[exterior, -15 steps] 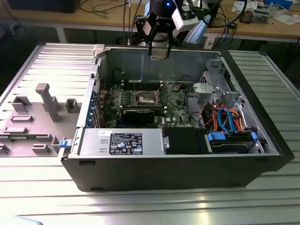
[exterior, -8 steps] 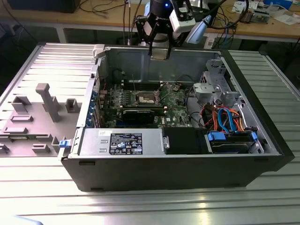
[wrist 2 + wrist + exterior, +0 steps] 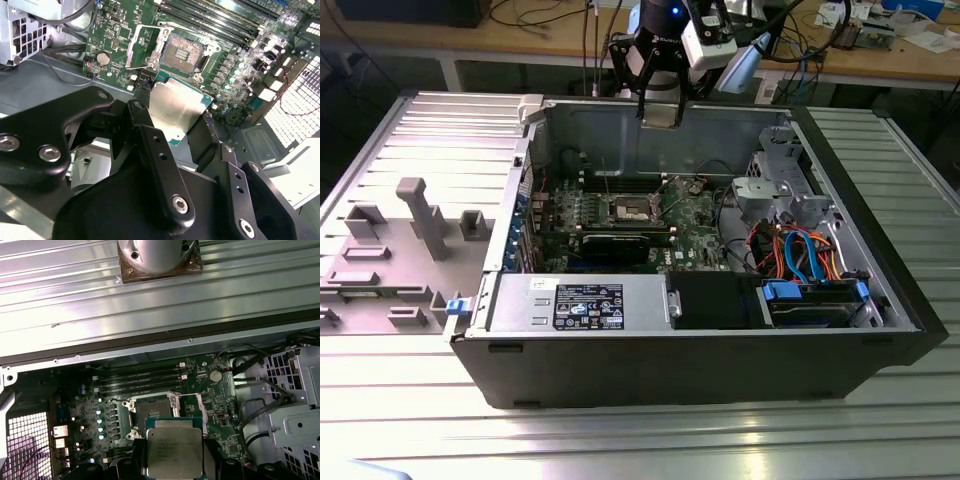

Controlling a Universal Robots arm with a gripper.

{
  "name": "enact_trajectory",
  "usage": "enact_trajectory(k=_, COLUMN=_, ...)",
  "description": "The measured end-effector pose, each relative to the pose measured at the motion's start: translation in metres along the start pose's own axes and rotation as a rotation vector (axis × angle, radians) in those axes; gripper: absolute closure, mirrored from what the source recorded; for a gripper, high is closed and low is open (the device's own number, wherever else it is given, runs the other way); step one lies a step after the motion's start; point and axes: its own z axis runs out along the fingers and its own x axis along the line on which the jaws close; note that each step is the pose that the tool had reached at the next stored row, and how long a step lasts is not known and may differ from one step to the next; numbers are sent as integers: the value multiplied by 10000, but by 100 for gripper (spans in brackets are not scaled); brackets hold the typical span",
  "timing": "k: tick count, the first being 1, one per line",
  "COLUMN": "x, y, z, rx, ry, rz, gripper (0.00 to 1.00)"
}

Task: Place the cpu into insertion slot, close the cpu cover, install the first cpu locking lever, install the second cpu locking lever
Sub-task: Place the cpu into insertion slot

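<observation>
Silver-grey cpu sits pinched in my gripper jaws, at twelve o'clock of the empty insertion slot in the exterior view; seating, closing the cpu cover and locking all remain.

Single arm up top, wrist pts down; tool fingers clamped on opp. edges of cpu.

You're looking at: arm with black wrist, blue light ring, white camera block | gripper of matte black link bars, rounded ends | screws silver, socket-headed, at pivots
</observation>
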Motion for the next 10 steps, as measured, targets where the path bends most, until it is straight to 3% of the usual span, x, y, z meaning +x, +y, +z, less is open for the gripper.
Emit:
enact_trajectory(k=5, x=0, y=0, z=0, rx=0, ry=0, rz=3, gripper=46)
enact_trajectory(k=10, x=0, y=-1, z=7, rx=-10, ry=-57, rz=654, gripper=46)
